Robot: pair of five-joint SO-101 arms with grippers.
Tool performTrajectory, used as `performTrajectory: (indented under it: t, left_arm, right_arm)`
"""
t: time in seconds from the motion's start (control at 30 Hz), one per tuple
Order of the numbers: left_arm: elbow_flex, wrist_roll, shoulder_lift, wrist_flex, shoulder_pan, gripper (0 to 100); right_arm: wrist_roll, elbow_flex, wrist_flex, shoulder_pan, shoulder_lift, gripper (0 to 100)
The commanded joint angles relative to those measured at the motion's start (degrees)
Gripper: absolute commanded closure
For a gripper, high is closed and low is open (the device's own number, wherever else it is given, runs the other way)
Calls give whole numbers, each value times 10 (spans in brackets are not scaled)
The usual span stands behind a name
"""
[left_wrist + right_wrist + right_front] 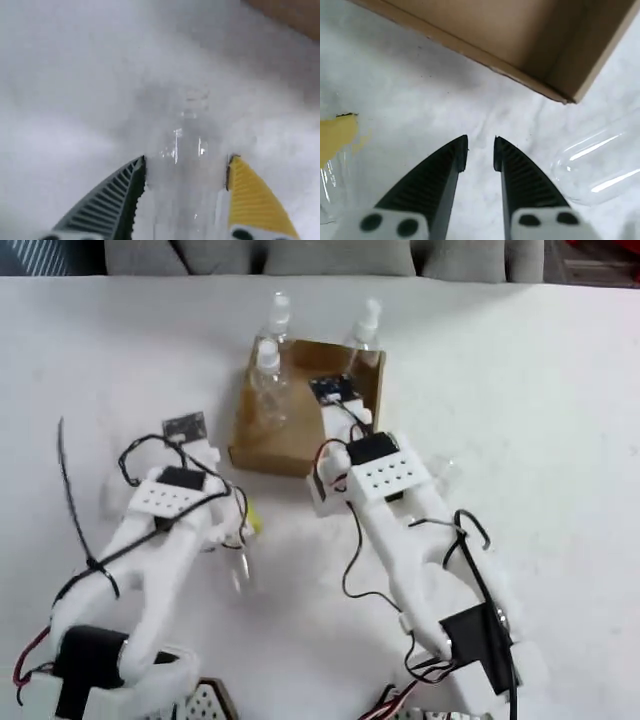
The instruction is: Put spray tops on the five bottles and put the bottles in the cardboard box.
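Five clear plastic bottles are in play. Toward the near-left corner of the surface, the left end effector has its ribbed grey and yellow fingers pressed against both sides of an uncapped bottle; its neck looks bare, though blurred. Mid-surface, toward the far edge, sits the cardboard box, brown, stiff and open-topped, with a boxed bottle standing inside and a far-left bottle and far-right bottle, both white-topped, at its far wall. Off the box's near corner hangs the right end effector, its black fingers barely parted and holding nothing. Right of it a loose bottle lies on its side. The bottles are probably light, thin-walled and slick, so take each at mid-body, gently, or it may roll or crush.
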Motion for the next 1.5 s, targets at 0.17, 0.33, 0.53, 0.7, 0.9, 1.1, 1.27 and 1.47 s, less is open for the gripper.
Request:
performTrajectory:
  t: [0.17,0.33,0.53,0.7,0.9,1.1,1.27,1.47]
  left_arm:
    - [-15,3,-1,-11,-1,736]
    - [-12,3,-1,-11,1,745]
    - [-6,5,0,-14,1,744]
    - [1,5,0,-16,2,744]
    - [1,4,0,-16,2,744]
    - [1,4,0,-16,2,744]
    - [0,4,9,-16,2,741]
    - [-25,4,76,-25,-1,677]
  right_arm:
    - [6,-4,-7,5,-21,939]
    - [6,-4,-7,5,-21,939]
    - [6,-4,-7,5,-21,939]
    - [7,-4,-7,5,-21,939]
    - [7,-4,-7,5,-21,939]
    - [7,-4,-7,5,-21,939]
    - [7,-4,-7,5,-21,939]
    - [7,-4,-6,5,-21,939]
